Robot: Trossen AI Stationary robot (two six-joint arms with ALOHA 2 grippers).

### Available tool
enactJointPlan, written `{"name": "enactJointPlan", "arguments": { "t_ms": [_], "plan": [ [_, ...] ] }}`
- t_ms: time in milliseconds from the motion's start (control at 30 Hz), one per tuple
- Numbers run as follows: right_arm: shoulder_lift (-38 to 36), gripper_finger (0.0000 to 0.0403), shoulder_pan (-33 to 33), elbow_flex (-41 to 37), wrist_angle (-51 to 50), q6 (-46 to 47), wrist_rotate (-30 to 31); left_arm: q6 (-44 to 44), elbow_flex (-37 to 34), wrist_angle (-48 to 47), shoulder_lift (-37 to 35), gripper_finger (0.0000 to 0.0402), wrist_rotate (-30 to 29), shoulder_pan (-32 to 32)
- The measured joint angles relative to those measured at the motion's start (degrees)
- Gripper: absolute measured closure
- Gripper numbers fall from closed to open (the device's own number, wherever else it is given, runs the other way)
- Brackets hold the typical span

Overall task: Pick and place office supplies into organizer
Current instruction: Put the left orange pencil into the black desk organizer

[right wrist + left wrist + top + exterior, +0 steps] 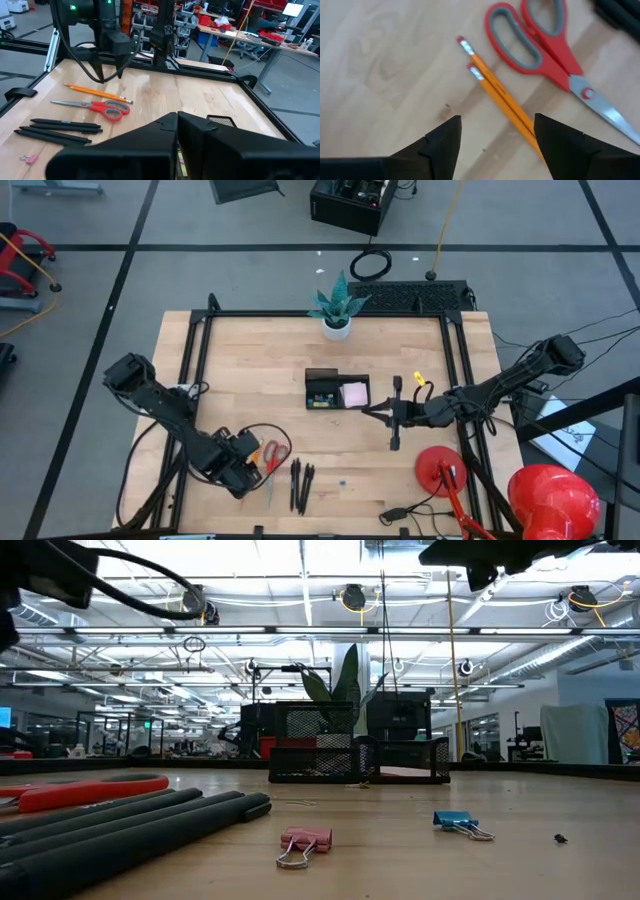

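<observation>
My left hand (496,145) hangs just above the wooden worktop (250,360) with its fingers spread wide and holding nothing; between them lie two orange pencils (500,100) side by side, touching each other, eraser ends pointing away from me. Just beside the pencils lie the red-handled scissors (547,47), and beyond those the four black pens (300,483) lie together near the worktop's front edge. A pink binder clip (303,843) and a blue binder clip (460,824) sit apart on the wood. My right hand (368,412) hovers with fingers closed and empty beside the black mesh organizer (323,391), where the pink sticky-note pad (353,393) fills one compartment. I can read no writing or brand on any of these things.
</observation>
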Motion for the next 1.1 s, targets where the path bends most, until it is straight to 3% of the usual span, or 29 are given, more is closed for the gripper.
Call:
{"name": "enactJointPlan", "arguments": {
  "t_ms": [400,533,1100],
  "plan": [
    [0.0,0.0399,0.04,0.02,-0.02,0.02,0.04,-0.81,-4.17,0.04,0.42,0.0147,1.14,5.95],
    [0.0,0.0399,0.04,0.02,-0.04,0.02,0.05,-2.0,-4.9,0.52,0.42,0.0147,3.18,6.29],
    [0.0,0.0399,0.04,0.04,-0.04,0.04,0.05,-1.22,-4.9,4.62,1.93,0.0147,2.0,6.61]
  ]
}}
